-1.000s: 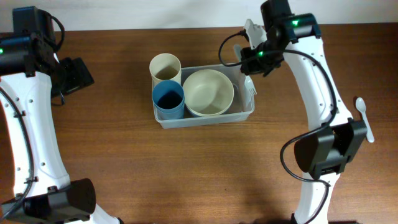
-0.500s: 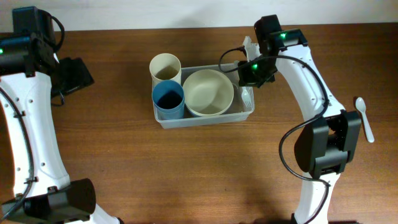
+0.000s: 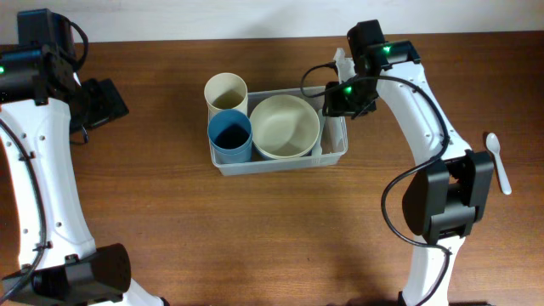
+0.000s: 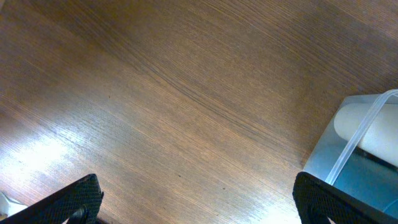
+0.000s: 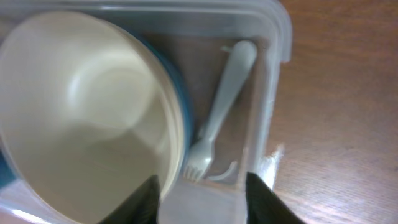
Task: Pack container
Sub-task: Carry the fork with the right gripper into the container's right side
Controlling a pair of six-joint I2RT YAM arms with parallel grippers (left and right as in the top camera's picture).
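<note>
Between bowl and container wall, fork.

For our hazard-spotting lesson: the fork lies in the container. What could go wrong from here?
1. The right gripper hangs just above the rim of the container; rising askew, it might snag and drag it.
2. The fork takes up part of the narrow gap beside the bowl; the spoon, on the table, may not fit there.

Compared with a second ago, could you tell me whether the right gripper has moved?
Yes. In the overhead view the right gripper has come down the picture, from behind the container to over its right end.
</note>
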